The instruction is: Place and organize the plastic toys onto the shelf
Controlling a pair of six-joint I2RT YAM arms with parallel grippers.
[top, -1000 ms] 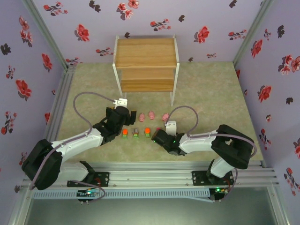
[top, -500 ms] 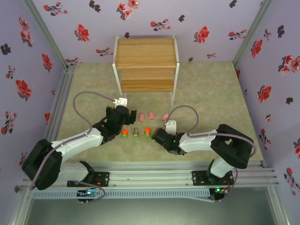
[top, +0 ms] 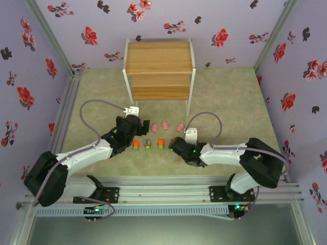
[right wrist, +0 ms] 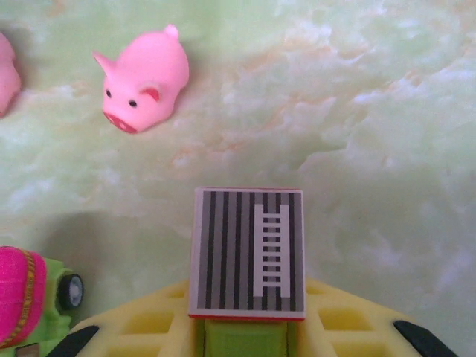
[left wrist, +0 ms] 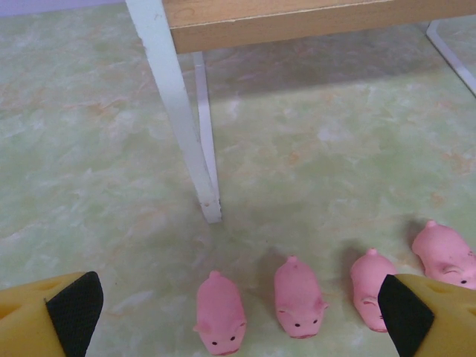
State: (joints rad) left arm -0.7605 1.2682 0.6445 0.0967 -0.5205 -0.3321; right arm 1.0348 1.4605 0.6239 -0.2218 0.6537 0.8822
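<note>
In the right wrist view my right gripper (right wrist: 245, 331) is shut on a blocky toy (right wrist: 248, 249) with a grey striped top and a green base. A pink pig (right wrist: 145, 78) lies ahead on the mat. A pink-topped green toy (right wrist: 30, 305) sits at the lower left. My left gripper (left wrist: 238, 316) hangs open above a row of several pink pigs (left wrist: 300, 297), untouched. In the top view three blocky toys (top: 147, 144) stand in a row between my left gripper (top: 134, 126) and right gripper (top: 176, 146). The wooden shelf (top: 159, 71) stands at the back.
A white shelf leg (left wrist: 178, 111) stands just beyond the pigs in the left wrist view. The mat is bounded by floral walls (top: 30, 76) on three sides. Open mat (top: 230, 97) lies right of the shelf.
My right gripper has closed on the grey-topped toy and its arm has shifted slightly to the right. The left arm has stayed still and open.
</note>
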